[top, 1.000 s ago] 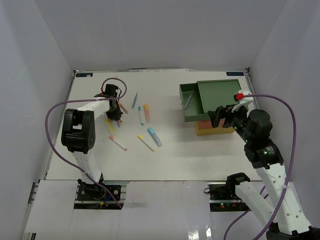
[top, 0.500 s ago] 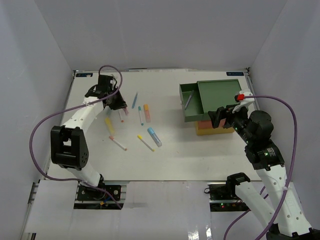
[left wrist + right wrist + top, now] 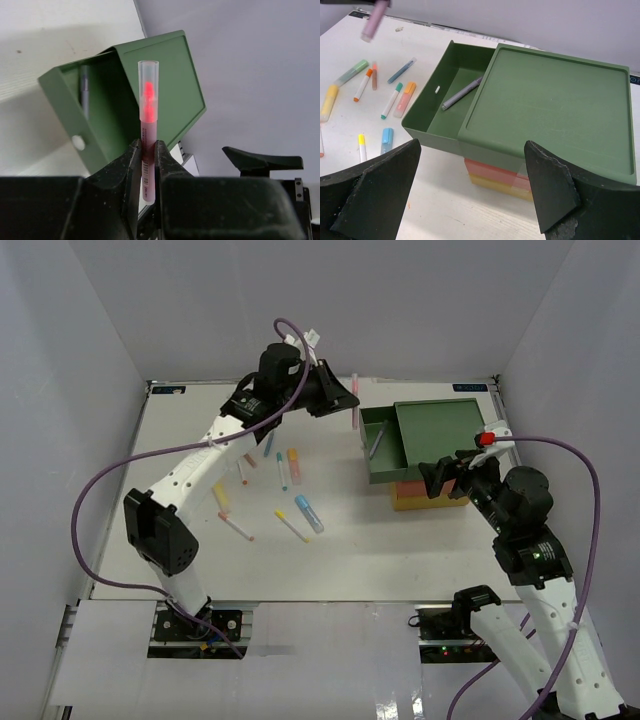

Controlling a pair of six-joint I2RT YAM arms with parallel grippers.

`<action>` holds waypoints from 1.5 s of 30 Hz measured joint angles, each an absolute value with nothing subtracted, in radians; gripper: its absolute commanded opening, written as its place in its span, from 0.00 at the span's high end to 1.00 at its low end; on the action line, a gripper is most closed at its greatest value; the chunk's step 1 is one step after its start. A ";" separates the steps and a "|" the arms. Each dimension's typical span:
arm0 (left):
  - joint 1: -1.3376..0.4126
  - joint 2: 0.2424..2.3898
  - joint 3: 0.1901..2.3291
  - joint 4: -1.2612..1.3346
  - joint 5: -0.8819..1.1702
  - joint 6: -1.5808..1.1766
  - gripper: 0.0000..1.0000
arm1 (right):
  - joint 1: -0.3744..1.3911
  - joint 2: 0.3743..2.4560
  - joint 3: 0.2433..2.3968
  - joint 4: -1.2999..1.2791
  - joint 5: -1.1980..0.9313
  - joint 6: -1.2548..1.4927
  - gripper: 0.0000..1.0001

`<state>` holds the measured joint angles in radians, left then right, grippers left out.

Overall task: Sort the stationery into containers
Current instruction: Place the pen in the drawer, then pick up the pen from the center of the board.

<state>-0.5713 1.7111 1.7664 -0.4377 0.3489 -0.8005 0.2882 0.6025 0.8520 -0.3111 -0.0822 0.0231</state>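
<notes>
My left gripper (image 3: 347, 400) is shut on a pink pen (image 3: 354, 406) and holds it upright in the air beside the left edge of the pulled-out green top drawer (image 3: 378, 445). In the left wrist view the pen (image 3: 148, 107) stands between my fingers (image 3: 131, 160), with the drawer (image 3: 117, 117) behind it. A grey pen (image 3: 462, 93) lies in the drawer. The red-orange (image 3: 492, 169) and yellow (image 3: 495, 183) drawers below are shut. My right gripper (image 3: 470, 187) is open and empty, close in front of the stacked box. Several pens and markers (image 3: 293, 465) lie on the table's left middle.
The white table (image 3: 330, 560) is walled in by grey panels. On it lie a blue marker (image 3: 308, 512), a yellow pen (image 3: 291, 526), a teal pen (image 3: 282, 472) and a yellow marker (image 3: 220, 493). The left arm's purple cable (image 3: 120, 465) loops over the left side.
My left gripper has risen from the pens at the left and swung right with the pink pen to the green drawer's edge. The right arm has barely moved.
</notes>
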 measured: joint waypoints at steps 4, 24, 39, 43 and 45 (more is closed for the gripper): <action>-0.633 1.811 1.829 -0.403 0.346 -0.871 0.87 | 0.288 0.590 0.847 -0.311 -0.082 0.023 0.10; -0.719 1.891 1.819 -0.382 0.192 -0.902 0.15 | 0.288 0.583 0.821 -0.311 -0.081 0.023 0.10; -0.490 1.524 1.489 -0.607 -0.147 -0.744 0.29 | 0.288 0.590 0.822 -0.313 -0.078 0.022 0.10; -0.393 1.536 1.420 -0.641 -0.200 -0.730 0.33 | 0.288 0.588 0.821 -0.312 -0.078 0.023 0.10; -0.370 1.584 1.415 -0.655 -0.211 -0.730 0.36 | 0.288 0.586 0.820 -0.312 -0.078 0.023 0.10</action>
